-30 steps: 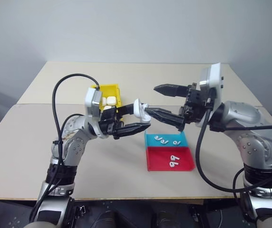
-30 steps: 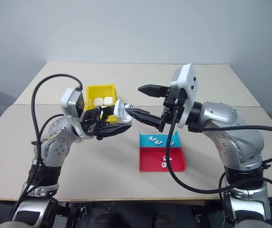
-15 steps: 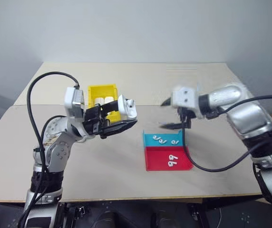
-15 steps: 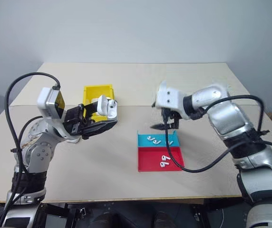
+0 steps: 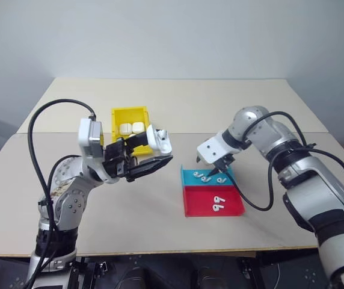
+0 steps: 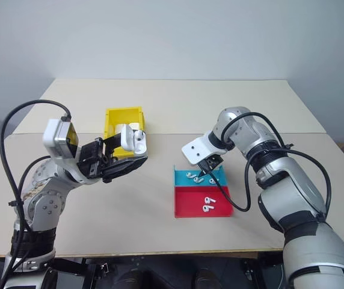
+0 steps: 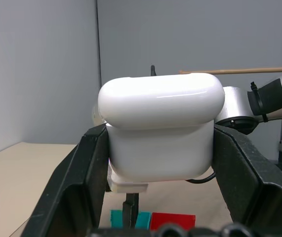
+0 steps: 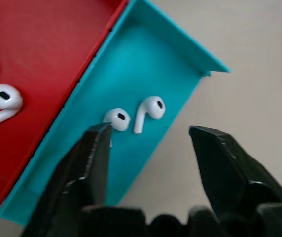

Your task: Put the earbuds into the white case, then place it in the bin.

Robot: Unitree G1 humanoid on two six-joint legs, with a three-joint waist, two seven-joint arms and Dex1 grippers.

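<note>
My left gripper [image 5: 159,150] is shut on the white case [image 5: 160,139] and holds it in the air to the right of the yellow bin [image 5: 119,115]. In the left wrist view the case [image 7: 160,123] sits clamped between both black fingers. My right gripper [image 5: 213,174] points steeply down over the teal compartment [image 5: 187,176] of a tray. Its fingers stand open with nothing between them. Two earbuds [image 8: 117,118] [image 8: 151,108] lie on the teal floor just ahead of its fingertips. More earbuds [image 5: 218,203] lie in the red compartment.
The bin holds at least three more white cases [image 5: 130,127], two of them side by side. The red-and-teal tray [image 5: 199,211] lies flat at the table's centre right. A seam [image 5: 316,133] runs across the beige table, and cables hang from both arms.
My right gripper left the held case, swung down to the right and turned to point into the teal compartment, its fingers narrower. My left gripper drew back slightly left, still holding the case.
</note>
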